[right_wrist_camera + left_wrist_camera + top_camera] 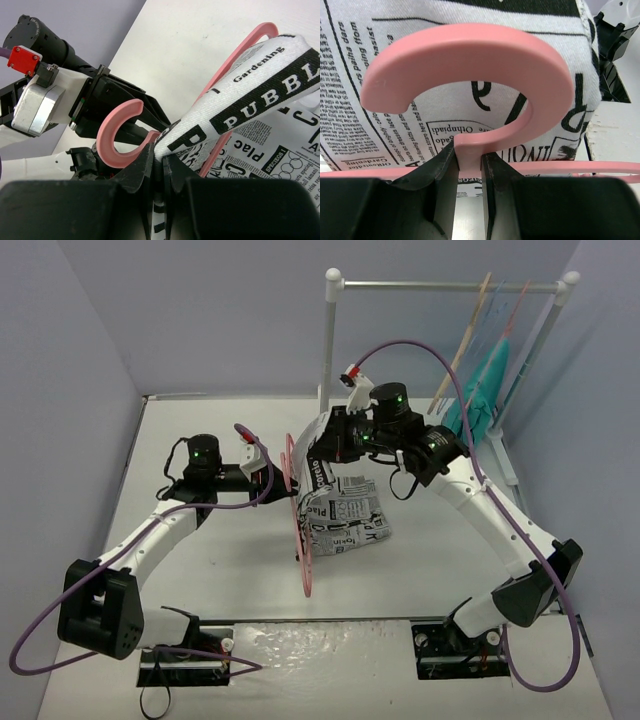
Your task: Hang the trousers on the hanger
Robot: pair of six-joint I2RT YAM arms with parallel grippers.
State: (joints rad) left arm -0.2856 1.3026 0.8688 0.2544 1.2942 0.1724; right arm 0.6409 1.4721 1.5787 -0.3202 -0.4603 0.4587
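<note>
The pink hanger (300, 530) stands on edge at the table's middle. My left gripper (268, 476) is shut on its neck below the curved hook (470, 60). The newspaper-print trousers (345, 515) are threaded through the hanger and hang in a bundle on its right side. My right gripper (338, 445) is shut on a fold of the trousers (260, 85), held above the hanger. In the right wrist view the fabric runs through the hanger's frame (235, 55), with the hook (117, 135) and the left gripper just to the left of my fingers.
A white clothes rail (440, 285) stands at the back right. A teal garment (485, 385) and a tan hanger (465, 335) hang on it. Grey walls close in the table (200, 570) on three sides.
</note>
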